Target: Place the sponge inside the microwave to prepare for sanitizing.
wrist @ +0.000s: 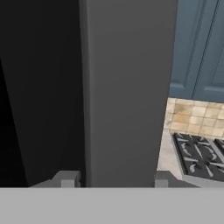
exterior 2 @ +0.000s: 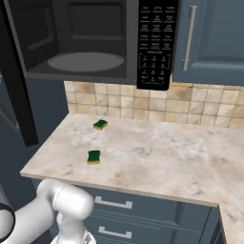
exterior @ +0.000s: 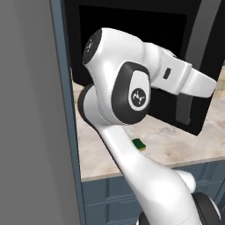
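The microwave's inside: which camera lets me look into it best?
The right base view. There the microwave stands open above the counter, with its dark cavity and round turntable plainly seen, keypad beside. The left base view gives just its black swung-open door, half behind the arm. In the hand view I cannot make it out with certainty.

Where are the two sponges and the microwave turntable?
larger sponge [exterior 2: 94, 156]: right base view, green top face.
smaller sponge [exterior 2: 100, 124]: right base view, green top.
microwave turntable [exterior 2: 86, 61]: right base view, plate's middle.
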Available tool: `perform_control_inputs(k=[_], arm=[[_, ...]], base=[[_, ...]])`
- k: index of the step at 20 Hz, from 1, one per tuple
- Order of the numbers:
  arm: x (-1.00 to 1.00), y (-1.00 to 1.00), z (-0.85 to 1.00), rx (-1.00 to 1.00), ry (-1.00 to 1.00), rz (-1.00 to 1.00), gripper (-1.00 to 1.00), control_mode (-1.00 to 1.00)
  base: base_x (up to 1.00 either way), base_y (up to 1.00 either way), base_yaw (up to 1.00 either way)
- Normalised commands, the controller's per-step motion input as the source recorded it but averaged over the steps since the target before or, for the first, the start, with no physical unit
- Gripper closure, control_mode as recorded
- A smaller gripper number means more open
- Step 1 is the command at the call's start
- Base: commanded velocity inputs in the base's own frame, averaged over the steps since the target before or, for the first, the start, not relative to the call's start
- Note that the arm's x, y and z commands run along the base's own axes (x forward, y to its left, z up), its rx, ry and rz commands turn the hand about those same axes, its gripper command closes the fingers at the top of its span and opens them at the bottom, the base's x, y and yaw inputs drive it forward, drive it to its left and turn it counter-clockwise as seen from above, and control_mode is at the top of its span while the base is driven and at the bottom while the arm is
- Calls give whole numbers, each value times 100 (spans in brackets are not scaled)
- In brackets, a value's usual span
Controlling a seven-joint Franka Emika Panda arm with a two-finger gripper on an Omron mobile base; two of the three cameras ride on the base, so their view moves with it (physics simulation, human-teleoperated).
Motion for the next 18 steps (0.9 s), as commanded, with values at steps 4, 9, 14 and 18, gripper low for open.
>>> perform_control_inputs(k=[4,9,14,18], arm=[[0,0,0,0,0,0,-100,-100],[0,2,0,0,0,0,-100,-100],[0,26,-11,0,0,1,-100,-100],[-1,24,-3,0,0,4,-100,-100]], base=[[0,0,0],[0,0,0],[0,0,0],[0,0,0]])
